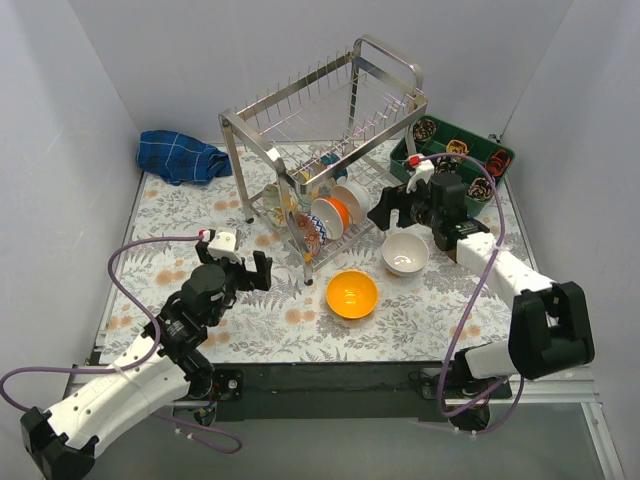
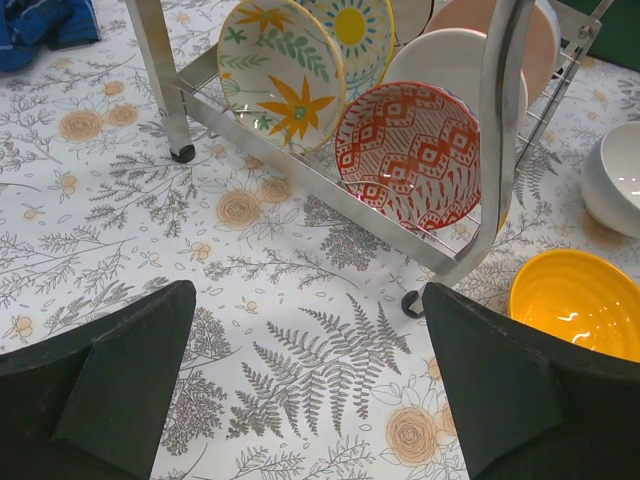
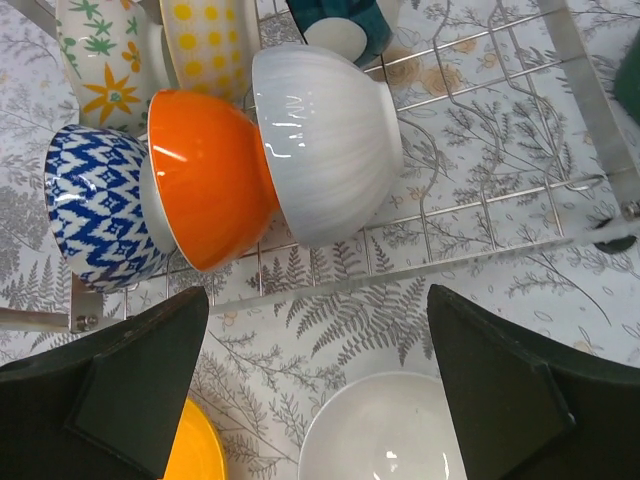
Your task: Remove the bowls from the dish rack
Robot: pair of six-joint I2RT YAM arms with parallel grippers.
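Our right gripper (image 3: 318,330) gaped fully, empty; we feared it might knock the glossy orange bowl (image 3: 210,180) loose reaching for the ribbed white bowl (image 3: 330,140) in the steel wire rack (image 2: 497,120).

The left hand (image 1: 245,268) and the right hand (image 1: 390,206) splayed wide, empty, the right seemingly tilted downward.

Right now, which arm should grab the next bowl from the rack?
Probably the right. The open right gripper hangs close to the white ribbed bowl in the dish rack. The left gripper, also open, faces the red patterned bowl behind a rack post.
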